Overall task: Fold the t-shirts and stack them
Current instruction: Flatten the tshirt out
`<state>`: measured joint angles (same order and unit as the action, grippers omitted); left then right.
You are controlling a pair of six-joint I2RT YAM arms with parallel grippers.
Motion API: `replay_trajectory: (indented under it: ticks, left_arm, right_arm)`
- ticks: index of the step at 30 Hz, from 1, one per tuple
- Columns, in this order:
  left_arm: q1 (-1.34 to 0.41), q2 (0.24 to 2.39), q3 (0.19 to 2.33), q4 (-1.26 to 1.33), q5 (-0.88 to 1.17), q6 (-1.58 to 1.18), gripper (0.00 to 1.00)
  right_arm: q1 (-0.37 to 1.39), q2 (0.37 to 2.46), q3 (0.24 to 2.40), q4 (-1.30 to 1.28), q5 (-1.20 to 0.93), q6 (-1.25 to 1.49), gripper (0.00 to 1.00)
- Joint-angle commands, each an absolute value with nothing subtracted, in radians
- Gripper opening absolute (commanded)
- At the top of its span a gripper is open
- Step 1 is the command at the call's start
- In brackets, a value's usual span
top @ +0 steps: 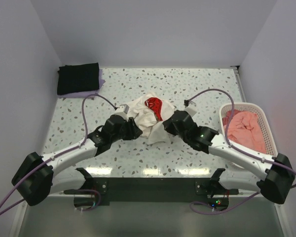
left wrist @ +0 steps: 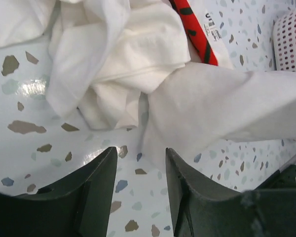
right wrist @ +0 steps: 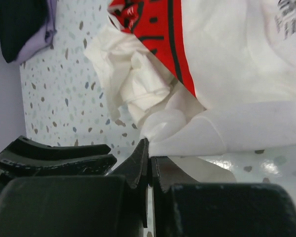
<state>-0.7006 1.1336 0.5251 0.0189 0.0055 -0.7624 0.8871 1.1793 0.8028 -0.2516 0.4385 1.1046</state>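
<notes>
Right wrist view: right jaws pinch the cream-white t-shirt [right wrist: 237,74] edge; left jaws half-open, cloth just ahead, unheld.

Bright even light, soft shadows, glare patches on table [left wrist: 34,89]

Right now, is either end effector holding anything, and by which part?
The right end effector looks shut on the cream-white t-shirt, pinching a bunched fold at its edge. The left end effector is open, holding nothing.
</notes>
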Motion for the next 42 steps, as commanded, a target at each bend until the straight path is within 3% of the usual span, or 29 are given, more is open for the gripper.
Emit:
replay_trajectory:
  ticks: [1, 10, 17, 21, 24, 28, 31, 42]
  left_arm:
    - [-0.684, 1.204, 0.601, 0.035, -0.104, -0.744, 0.49]
    - [-0.658, 1.42, 0.65, 0.135, -0.147, -0.703, 0.75]
    - [-0.646, 1.506, 0.721, 0.184, -0.182, -0.678, 0.75]
    - [-0.643, 1.523, 0.765, 0.187, -0.202, -0.66, 0.64]
    - [-0.634, 1.54, 0.795, 0.176, -0.23, -0.647, 0.49]
    - [-0.621, 1.548, 0.822, 0.147, -0.273, -0.638, 0.17]
    - [-0.606, 1.536, 0.844, 0.103, -0.307, -0.643, 0.0]
    - [-0.52, 1.28, 0.942, -0.039, -0.333, -0.663, 0.0]
  right_arm:
    - [0.858, 1.1, 0.877, -0.409, 0.571, 0.934, 0.0]
    - [0.831, 0.991, 0.974, -0.558, 0.61, 0.758, 0.0]
    - [0.799, 0.979, 1.034, -0.603, 0.618, 0.674, 0.0]
    - [0.773, 0.982, 1.042, -0.604, 0.598, 0.661, 0.0]
    - [0.749, 0.982, 1.038, -0.6, 0.586, 0.655, 0.0]
    - [0.716, 0.979, 1.035, -0.6, 0.558, 0.649, 0.0]
    - [0.689, 0.983, 1.046, -0.601, 0.543, 0.638, 0.0]
    - [0.549, 1.06, 1.333, -0.653, 0.523, 0.569, 0.0]
